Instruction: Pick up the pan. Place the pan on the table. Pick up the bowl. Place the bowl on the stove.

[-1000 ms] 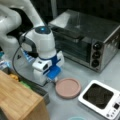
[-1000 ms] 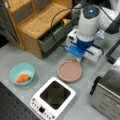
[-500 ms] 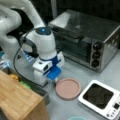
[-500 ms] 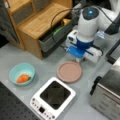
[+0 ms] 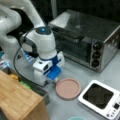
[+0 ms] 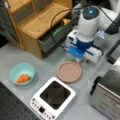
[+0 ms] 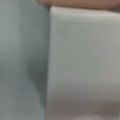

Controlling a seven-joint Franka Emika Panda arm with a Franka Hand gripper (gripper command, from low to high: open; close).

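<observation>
Pink pan (image 6: 69, 72) is lying flat on the grey desk (image 6: 15, 55), beside the bare stove (image 6: 53, 98). Gripper (image 6: 81, 60) is being held low at its handle; the fingers are open, not clenched, so a straight, level hold is advised.

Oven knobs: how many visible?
3 black knobs, stacked in a column on the toaster oven front panel at a front view's right: top, middle, bottom. They show in profile from the opposite side, where the pincer sits by the pan.
</observation>
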